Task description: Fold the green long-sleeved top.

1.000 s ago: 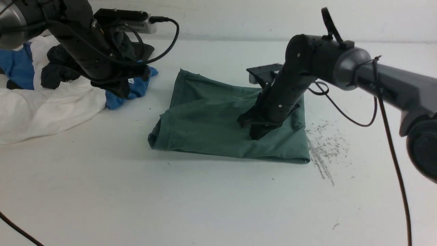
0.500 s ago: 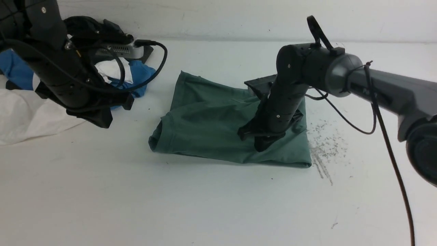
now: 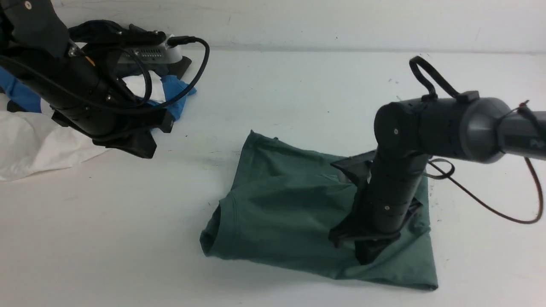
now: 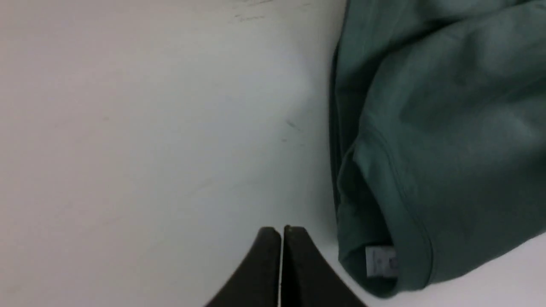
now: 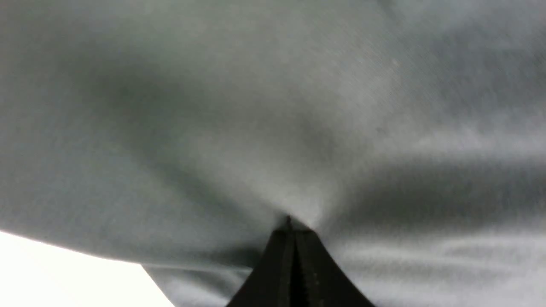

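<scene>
While the green top (image 3: 290, 217) lies folded into a rough rectangle on the white table (image 3: 298, 98), in the lower centre-right of the front frame, the right claw (image 3: 370, 255) presses down on its right part with jaws closed tip to tip. In the right wrist view the closed tips (image 5: 294, 228) dent the cloth, which puckers around them; whether any fabric is pinched between them cannot be told. The left claw (image 3: 143, 149) hangs in the upper left of the front frame, well apart from the top, jaws closed and holding nothing. In the left wrist view a small white label (image 4: 381, 261) shows at the top's folded edge. White (image 3: 38, 147) and blue (image 3: 177, 91) garments lie at the far left.
</scene>
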### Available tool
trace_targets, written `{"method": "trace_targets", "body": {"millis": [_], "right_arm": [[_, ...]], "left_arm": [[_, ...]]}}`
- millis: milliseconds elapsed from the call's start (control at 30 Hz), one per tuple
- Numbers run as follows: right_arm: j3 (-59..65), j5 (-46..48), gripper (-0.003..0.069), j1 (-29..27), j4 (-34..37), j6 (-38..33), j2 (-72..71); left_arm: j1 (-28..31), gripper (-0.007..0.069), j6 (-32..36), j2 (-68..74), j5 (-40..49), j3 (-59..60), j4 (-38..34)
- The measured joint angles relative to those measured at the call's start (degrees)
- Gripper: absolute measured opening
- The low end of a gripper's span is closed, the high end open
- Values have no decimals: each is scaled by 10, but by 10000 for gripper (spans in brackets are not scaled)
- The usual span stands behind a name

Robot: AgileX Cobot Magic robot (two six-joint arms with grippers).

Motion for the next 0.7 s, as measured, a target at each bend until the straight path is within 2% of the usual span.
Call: {"method": "trace_targets", "body": {"millis": [167,300,433,467,500,600,700], "right_arm": [[39,1,-13,0,-15,19,-57],[41,0,-13,-7,-20,27,-118],[41,-5,-13,-63,-22,35,-163],[41,-5,-13,-63,-22,36,-163],[41,-13,-13,-96,-25,38,-163],[42,-36,-13,-144,-31,40,-155],[42,-74,-13,-173,-32,40,-143]], "left_arm": [[-4,-4,91,5,14,0,-103],[-42,-4,121,21,23,0,-115],[-112,-4,127,58,0,0,-100],[-115,-4,127,58,0,0,-100],[-127,-4,127,79,-24,0,-100],[-131,-4,129,110,-68,0,-103],[-131,-4,149,140,-128,0,-125]]}}
